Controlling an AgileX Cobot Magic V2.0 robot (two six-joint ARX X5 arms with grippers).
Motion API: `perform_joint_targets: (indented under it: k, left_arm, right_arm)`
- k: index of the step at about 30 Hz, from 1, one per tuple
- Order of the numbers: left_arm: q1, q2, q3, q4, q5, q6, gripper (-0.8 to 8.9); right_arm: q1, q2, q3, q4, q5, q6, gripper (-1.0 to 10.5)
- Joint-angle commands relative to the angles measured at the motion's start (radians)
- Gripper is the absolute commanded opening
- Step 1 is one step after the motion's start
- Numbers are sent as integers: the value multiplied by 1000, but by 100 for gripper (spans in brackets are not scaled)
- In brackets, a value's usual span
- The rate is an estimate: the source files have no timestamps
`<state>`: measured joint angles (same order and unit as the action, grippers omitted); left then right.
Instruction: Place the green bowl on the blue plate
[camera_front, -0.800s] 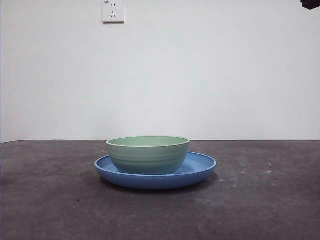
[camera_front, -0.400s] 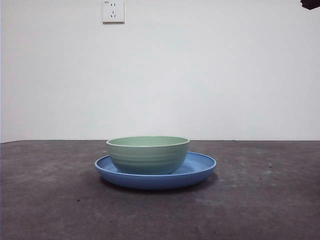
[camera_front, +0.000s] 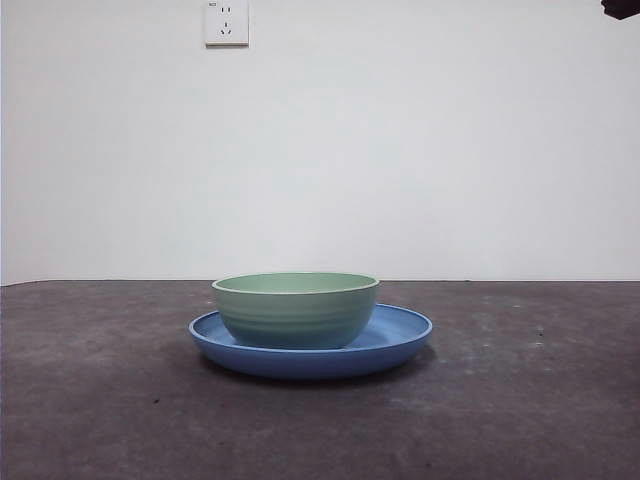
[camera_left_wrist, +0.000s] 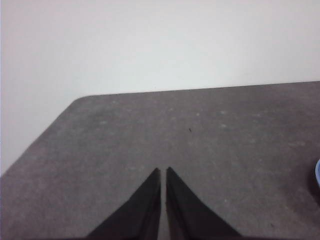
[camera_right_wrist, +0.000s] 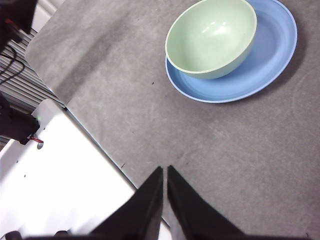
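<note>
The table (camera_front: 100, 400) is the biggest thing before me, a dark grey mottled surface running back to a plain white wall (camera_front: 400, 150) with a socket (camera_front: 226, 22) high up on it. On the table sits the blue plate (camera_front: 400, 335), flat and broad, and the green bowl (camera_front: 296, 310) stands upright in it, set toward the plate's left side in the front view rather than dead centre, its rim level. From my right wrist I see both from above: the bowl (camera_right_wrist: 211, 37) is empty and covers part of the plate (camera_right_wrist: 270, 55), leaving a wide blue crescent bare.

My right gripper (camera_right_wrist: 164, 172) hangs well apart from the plate, over the table's near edge, its two black jaws pressed together with only a thin line between them, holding nothing. My left gripper (camera_left_wrist: 163, 174) is likewise closed and empty, over bare table, with just a sliver of the plate (camera_left_wrist: 318, 172) at the picture's edge.
</note>
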<state>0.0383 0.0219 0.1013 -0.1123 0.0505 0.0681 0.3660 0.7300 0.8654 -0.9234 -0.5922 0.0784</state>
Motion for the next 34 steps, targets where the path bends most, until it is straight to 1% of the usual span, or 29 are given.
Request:
perform_joint_targets:
  k: [1,7,9,14,34]
  left_arm:
    - [3,-19,-24,0,-3,-10,19]
    - [2,-19,-71,-2,-3,-10,19]
    - [2,-19,-86,-2,-3,-25,19]
    - [2,-19,-90,-76,-3,-35,19]
    - [2,-19,-90,-74,-2,-35,19]
  right_arm:
    - [5,6,18,10,-3,-12,11]
    - [5,6,18,10,-3,-12,11]
    - [5,6,18,10,-3,-12,11]
    - [5,6,18,10,-3,-12,11]
    - [5,6,18,10,-3,-12,11]
